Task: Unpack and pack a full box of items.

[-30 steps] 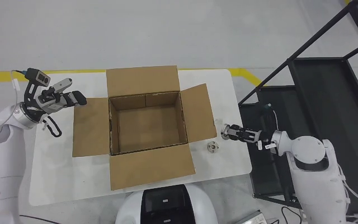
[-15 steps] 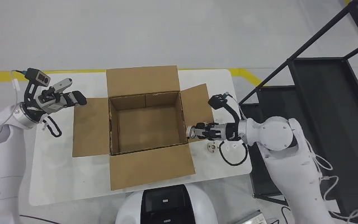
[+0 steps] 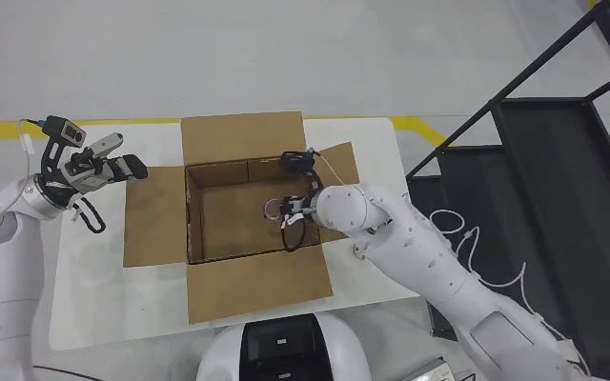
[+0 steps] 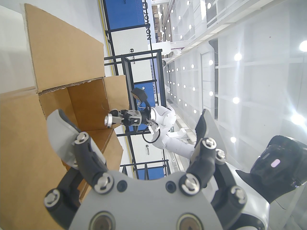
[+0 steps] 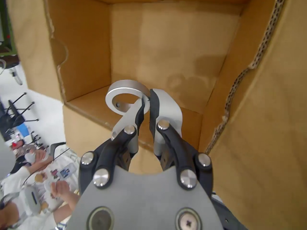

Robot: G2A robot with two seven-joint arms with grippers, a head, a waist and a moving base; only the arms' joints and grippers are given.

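Note:
An open cardboard box (image 3: 250,221) with its flaps spread stands in the middle of the white table (image 3: 95,286); its floor is bare. My right gripper (image 3: 286,206) hangs inside the box near its right wall, shut on a silver metal ring (image 3: 274,207). In the right wrist view the ring (image 5: 127,94) sticks out from between the closed fingertips of the gripper (image 5: 146,99), above the box floor (image 5: 168,48). My left gripper (image 3: 129,157) is held open past the left flap, with nothing in it. The left wrist view shows its spread fingers (image 4: 62,130) and, farther off, the ring (image 4: 108,121).
A black metal rack (image 3: 515,190) stands just off the table's right edge. The box's flaps (image 3: 257,281) cover much of the table around it. Bare table lies along the left and front-left.
My right arm has swung from the table's right edge across the right flap into the box, carrying the ring. The left arm has not moved.

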